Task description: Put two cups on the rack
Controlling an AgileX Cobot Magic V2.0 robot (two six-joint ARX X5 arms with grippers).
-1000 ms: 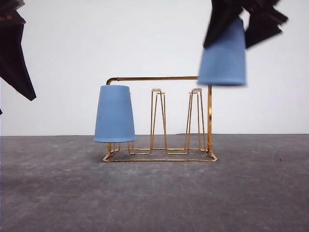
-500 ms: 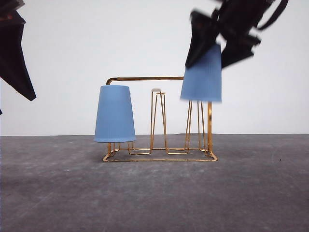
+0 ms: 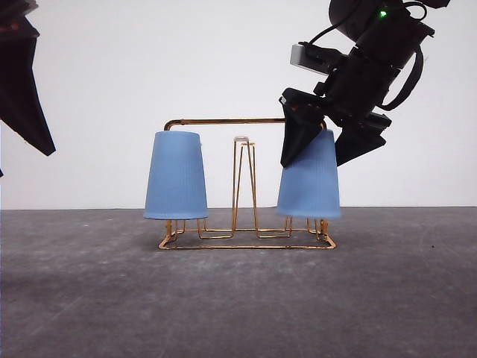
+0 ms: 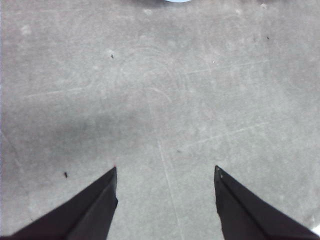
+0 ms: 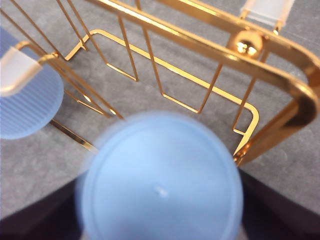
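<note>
The gold wire rack stands mid-table. One light-blue cup sits upside down over its left prong. The other cup, also inverted, is low over the right prong, its rim just above the rack's base. My right gripper is shut on this cup's upper end, one finger on each side. In the right wrist view the held cup's base lies between the dark fingers, with the rack's frame and the other cup beyond. My left gripper hangs open over bare table, high at the left.
The grey tabletop stretches in front of and to both sides of the rack. A plain white wall stands behind. The middle white-tipped prong of the rack carries nothing.
The right gripper has come down and leftward with its cup, from above the rack's top bar to low over the right prong. The left arm and the left cup have not moved.
</note>
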